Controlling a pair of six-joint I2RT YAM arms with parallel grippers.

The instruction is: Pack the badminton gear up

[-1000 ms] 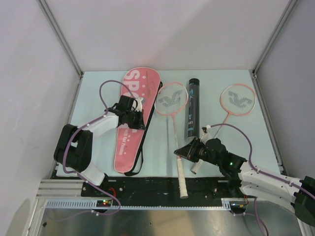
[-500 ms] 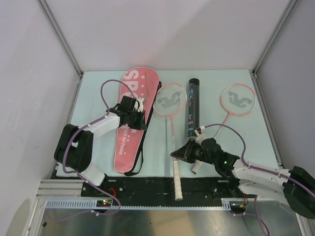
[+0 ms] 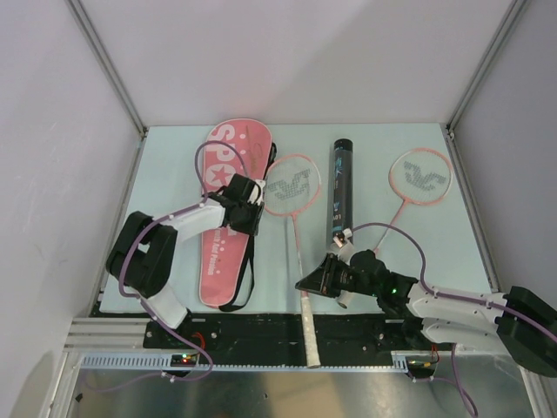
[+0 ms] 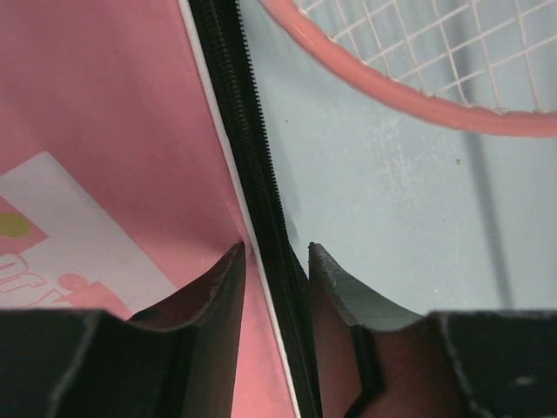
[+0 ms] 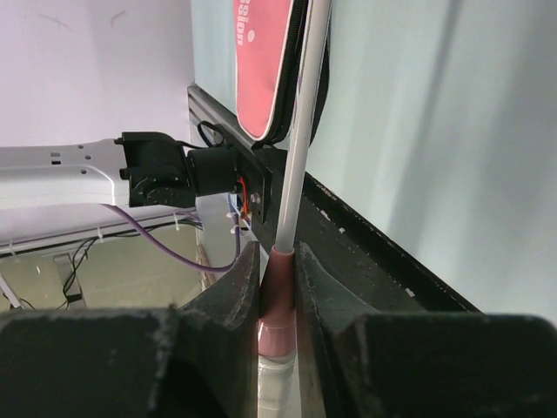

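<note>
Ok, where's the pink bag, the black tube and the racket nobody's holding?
pink racket case (image 3: pixel 222 261), top view, its lower pink panel.
black tube (image 3: pixel 339 193), top view, midway along its body.
free racket (image 3: pixel 419 177), top view, its strung head.

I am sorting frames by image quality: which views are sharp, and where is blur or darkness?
Top external: evenly lit and sharp, only soft shadows. Left wrist: the left tool is dark and blurred; the racket case zipper and the racket strings are clearer. Right wrist: the right tool is dark and out of focus; the racket's shaft farther off is sharper.
</note>
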